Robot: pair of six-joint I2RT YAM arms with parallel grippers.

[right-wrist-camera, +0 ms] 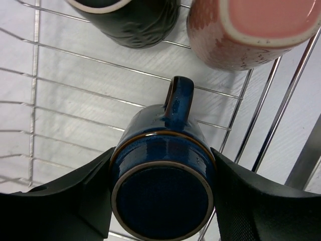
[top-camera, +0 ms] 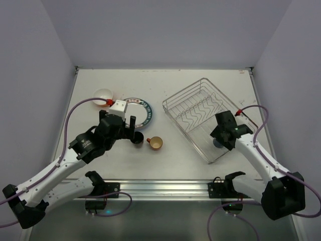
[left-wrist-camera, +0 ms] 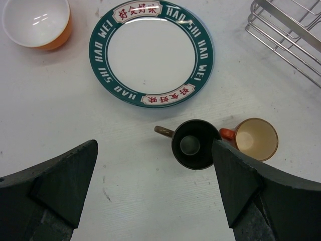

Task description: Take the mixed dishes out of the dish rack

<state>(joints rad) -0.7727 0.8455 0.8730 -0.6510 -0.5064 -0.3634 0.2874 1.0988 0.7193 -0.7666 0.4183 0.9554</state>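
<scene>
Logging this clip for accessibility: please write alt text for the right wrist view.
An upturned blue mug, base toward the camera, is gripped between the right claw's black fingers inside the wire dish rack. Beyond it lie a black mug and a speckled pinkish mug, both cut off at the top.

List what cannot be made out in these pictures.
Top view: the right claw covers one corner of the dish rack.
Right wrist view: the top edge cuts off the black mug and the pinkish mug.
Right wrist view: the blue mug hides part of the rack behind it.
Left wrist view: the frame edge cuts off part of the orange bowl.
</scene>
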